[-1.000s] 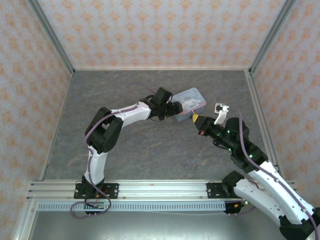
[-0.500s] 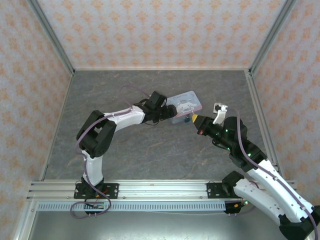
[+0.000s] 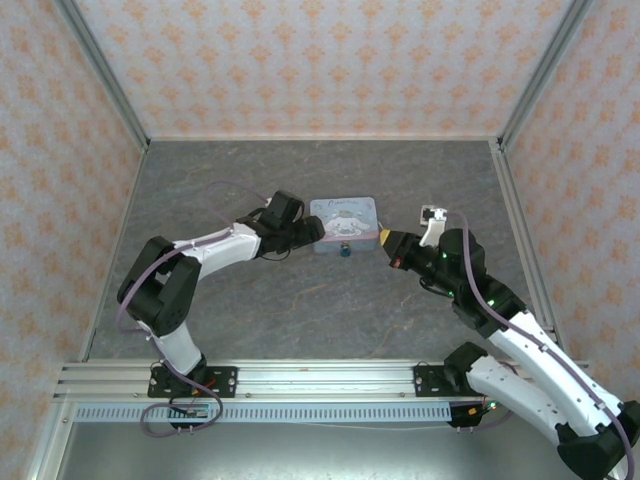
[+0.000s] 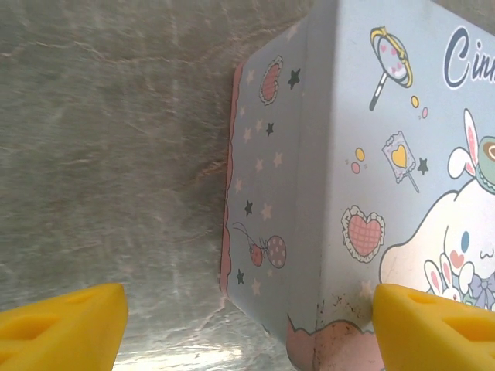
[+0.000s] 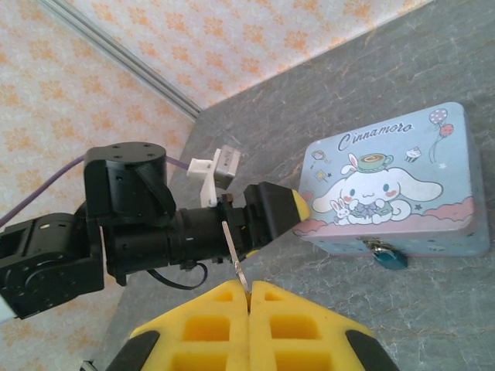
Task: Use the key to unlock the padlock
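We record:
- One Cinnamoroll tin [image 3: 343, 220], pale blue, lying flat near the middle of the worktop [image 3: 250, 320].
- One padlock [image 3: 344, 250], tiny and teal, hanging at the middle of the tin's near long side.
- The left gripper [image 3: 314, 233], fingers spread wide astride the tin's left end.
- The right gripper [image 5: 249, 292], fingers pressed together, pinching the key [image 5: 232, 249] upright, just right of the tin and apart from the padlock.

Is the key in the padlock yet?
No, the key is pinched between the right fingers, clear of the padlock on the tin.
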